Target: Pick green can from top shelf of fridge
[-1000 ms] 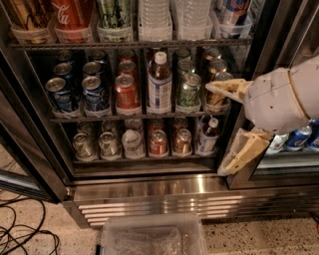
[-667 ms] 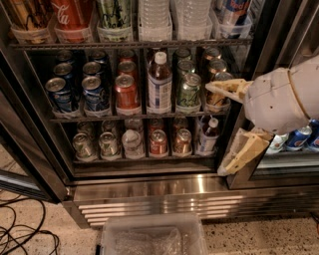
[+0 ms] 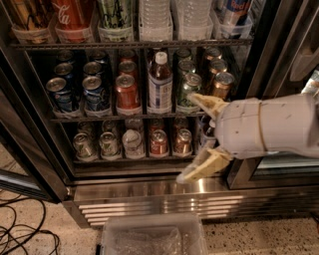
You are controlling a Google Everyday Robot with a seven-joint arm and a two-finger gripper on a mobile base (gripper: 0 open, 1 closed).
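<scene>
The green can (image 3: 115, 16) stands on the top shelf (image 3: 129, 44) of the fridge (image 3: 149, 191), high above and to the left of the end effector (image 3: 189, 138). A red Coca-Cola can (image 3: 74, 15) stands on its far side from the end effector, and clear water bottles (image 3: 155, 17) on its near side.

Over the last second the end effector has slid left and a little lower. It now hangs in front of the two lower racks, its upper finger just beside a shorter dark-green can (image 3: 189, 90). Its fingers are spread wide and hold nothing.

That drift brings it closer to the can's column sideways, but it gains no height. The reach is still at the approach step, and I judge that a clear rise up and to the left is needed before any grasp. Closing at this level would risk taking the wrong green can.
</scene>
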